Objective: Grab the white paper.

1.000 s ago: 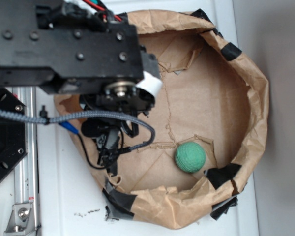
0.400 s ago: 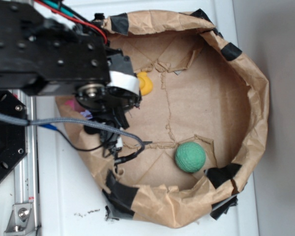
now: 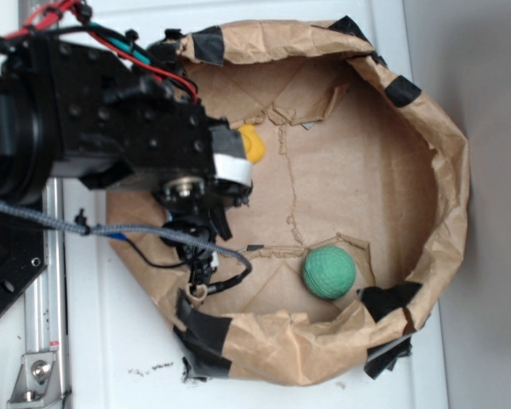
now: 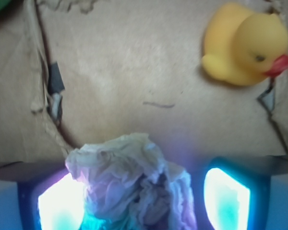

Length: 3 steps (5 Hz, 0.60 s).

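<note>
The white paper is a crumpled off-white wad sitting between my gripper's two glowing finger pads in the wrist view. It presses against the left pad and reaches almost to the right pad. The jaws stand closed in on the wad. In the exterior view the paper is hidden under the black arm, and the gripper hangs over the left part of the brown enclosure's floor.
A yellow rubber duck lies ahead to the right, and it also shows beside the arm. A green ball rests near the front wall. A brown paper wall with black tape rings the floor.
The arm has swung to the left, uncovering the yellow duck. The green ball has not moved. The paper never shows whole on the floor.
</note>
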Tool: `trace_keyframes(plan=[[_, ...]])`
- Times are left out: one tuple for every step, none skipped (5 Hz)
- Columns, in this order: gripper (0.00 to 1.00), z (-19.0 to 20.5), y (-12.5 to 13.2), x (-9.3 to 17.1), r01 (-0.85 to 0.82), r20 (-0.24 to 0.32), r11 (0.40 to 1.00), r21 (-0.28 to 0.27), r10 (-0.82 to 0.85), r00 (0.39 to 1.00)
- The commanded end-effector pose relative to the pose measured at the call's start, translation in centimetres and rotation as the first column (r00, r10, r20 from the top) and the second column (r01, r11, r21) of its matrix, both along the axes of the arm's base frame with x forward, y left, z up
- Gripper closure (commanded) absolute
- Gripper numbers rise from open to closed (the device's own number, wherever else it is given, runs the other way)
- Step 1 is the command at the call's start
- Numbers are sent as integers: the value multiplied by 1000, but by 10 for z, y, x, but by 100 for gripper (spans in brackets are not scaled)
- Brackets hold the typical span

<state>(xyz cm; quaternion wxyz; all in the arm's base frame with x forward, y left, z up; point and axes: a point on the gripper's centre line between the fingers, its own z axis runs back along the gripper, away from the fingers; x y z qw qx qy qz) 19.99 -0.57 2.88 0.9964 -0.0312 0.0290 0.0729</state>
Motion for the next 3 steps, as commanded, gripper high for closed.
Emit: trace_keyframes(plan=[[100,-1,-7,-2,29,15,1000,-1,-29,999],[100,6,-7,-1,44,30,999,-8,-44,999],[100,29,-4,4,74,49,997,-18,-73,996]])
